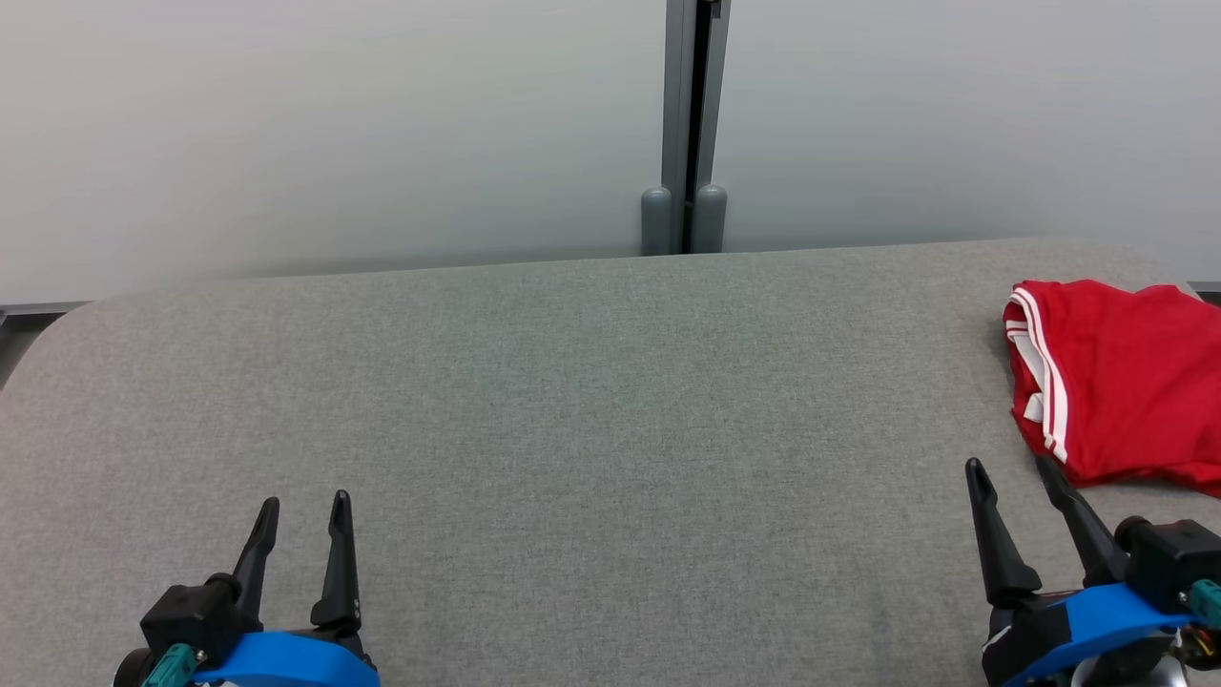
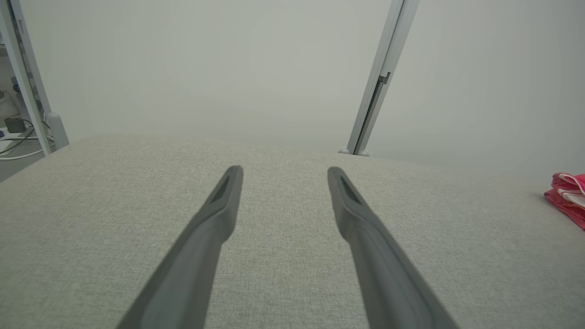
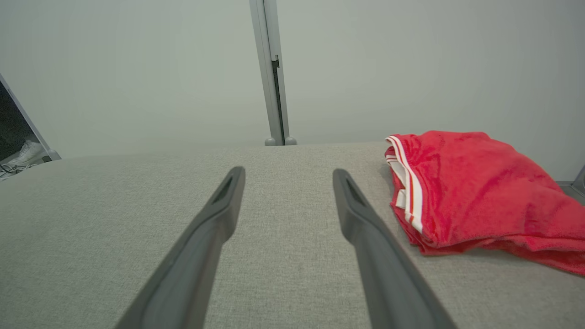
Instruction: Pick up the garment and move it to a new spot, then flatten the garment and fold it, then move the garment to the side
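- Lying folded at the right end of the grey woven-fabric tabletop (image 1: 572, 401): red soft-cloth garment with white stripe trim (image 1: 1126, 382), cut off by the head view's right border.
- Showing the white-striped hem on the side facing the table middle; rest of the red cloth folded into a layered bundle.
- Sitting at lower left of head view: left gripper (image 1: 306, 498), two long dark fingers spread wide apart, gripping nothing, only bare grey fabric between them.
- Well apart from the garment, most of the table between the two.
- From the left wrist view: same wide spread, garment just a small red-and-white bit at the far right edge.
- Sitting at lower right of head view: right gripper (image 1: 1009, 463), fingers likewise spread wide, empty.
- Close to the garment: outer fingertip just beside the near red edge, no contact visible.
- From the right wrist view: garment right of the fingers, striped hem nearest, a strip of grey table showing between finger and cloth.
- Height of either gripper above the fabric: cannot tell.
- Behind the table: pale grey wall panels, joined by a grey metal post (image 1: 693, 124) with two rounded feet at the far edge.
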You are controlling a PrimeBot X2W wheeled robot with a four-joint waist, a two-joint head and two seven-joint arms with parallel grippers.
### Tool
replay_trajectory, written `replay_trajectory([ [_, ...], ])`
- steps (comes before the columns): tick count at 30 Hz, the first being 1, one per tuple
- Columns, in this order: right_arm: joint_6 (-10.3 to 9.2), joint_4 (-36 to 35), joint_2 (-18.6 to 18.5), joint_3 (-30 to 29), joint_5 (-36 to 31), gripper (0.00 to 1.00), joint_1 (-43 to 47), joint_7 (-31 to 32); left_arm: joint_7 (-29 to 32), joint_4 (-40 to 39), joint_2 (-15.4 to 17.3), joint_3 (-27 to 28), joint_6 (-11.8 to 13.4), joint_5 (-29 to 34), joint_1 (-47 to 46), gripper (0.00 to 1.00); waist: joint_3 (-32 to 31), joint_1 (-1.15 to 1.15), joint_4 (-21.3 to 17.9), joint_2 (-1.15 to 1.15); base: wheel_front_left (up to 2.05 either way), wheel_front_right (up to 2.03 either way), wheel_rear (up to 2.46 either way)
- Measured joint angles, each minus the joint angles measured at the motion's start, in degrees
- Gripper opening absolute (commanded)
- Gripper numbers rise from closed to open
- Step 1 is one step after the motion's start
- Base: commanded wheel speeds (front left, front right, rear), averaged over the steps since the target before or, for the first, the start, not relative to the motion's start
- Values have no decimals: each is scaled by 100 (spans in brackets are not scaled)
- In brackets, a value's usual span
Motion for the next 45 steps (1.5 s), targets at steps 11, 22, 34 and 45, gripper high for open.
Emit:
replay_trajectory([
  [11,0,236,22,109,32,100,-20,-154,0,69,-16,31,-42,5,-1,100,25,0,-34,0,0,0,0],
  [22,0,748,107,148,55,0,100,-124,37,481,-198,-7,-65,-23,307,0,31,1,-41,0,0,0,0],
  [34,0,808,153,82,1238,0,93,31,379,391,-279,200,-94,-1076,309,0,33,1,-25,0,0,0,0],
  [45,0,828,185,23,2264,0,1,164,644,259,-374,388,-118,-1968,235,0,36,1,-8,0,0,0,0],
])
